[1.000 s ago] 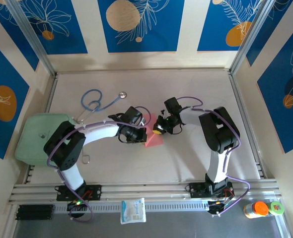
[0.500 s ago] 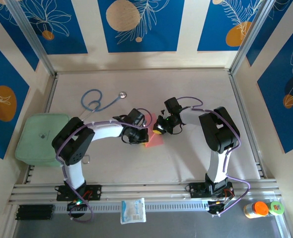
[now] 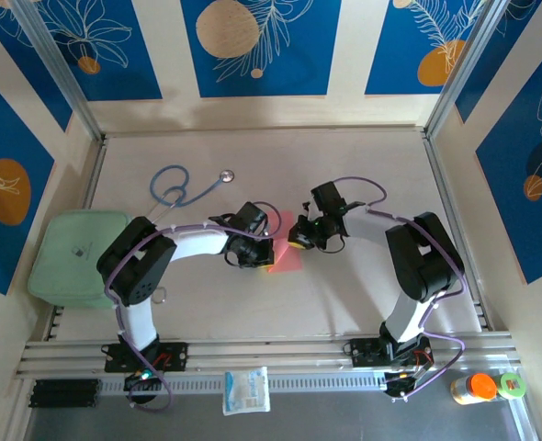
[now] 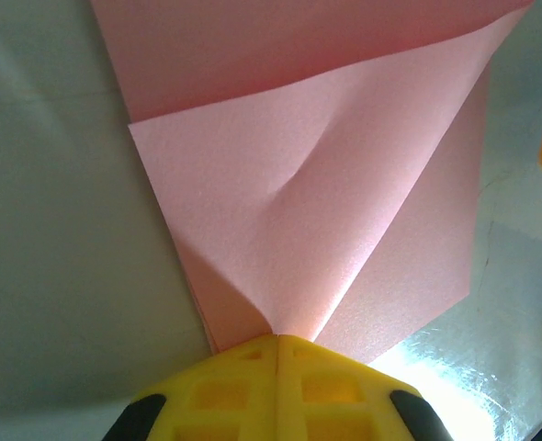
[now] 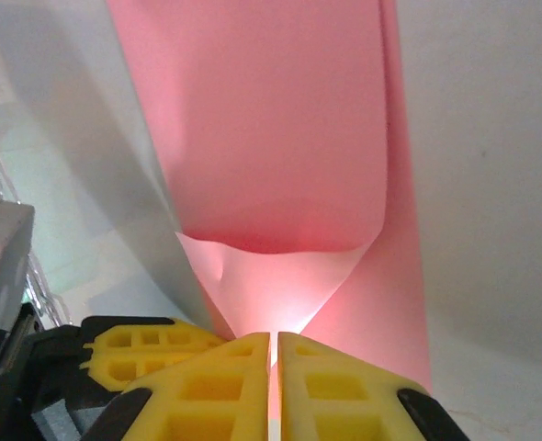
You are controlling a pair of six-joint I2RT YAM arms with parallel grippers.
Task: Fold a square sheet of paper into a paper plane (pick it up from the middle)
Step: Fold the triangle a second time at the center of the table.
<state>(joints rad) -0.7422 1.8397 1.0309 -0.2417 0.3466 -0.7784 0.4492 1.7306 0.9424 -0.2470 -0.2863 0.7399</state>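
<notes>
We clamp the pink sheet (image 3: 287, 261) mid-tabletop in the left gripper (image 4: 277, 342) while the right gripper (image 5: 274, 342) is still closing on it; the right has just shifted, seemingly raising a flap to fold.

We look from the top external camera down on the table (image 3: 344, 303), from above and behind the arm bases (image 3: 144, 354), which lie at the lower edge of this view. It stands far off, so the whole table and the patterned walls (image 3: 262, 46) fit in. The left wrist camera looks forward along the left gripper (image 4: 276, 344), very near to the pink paper (image 4: 299, 211). The right wrist camera looks along the right gripper (image 5: 274, 340), equally near. All three views share this paper at the table's middle.
</notes>
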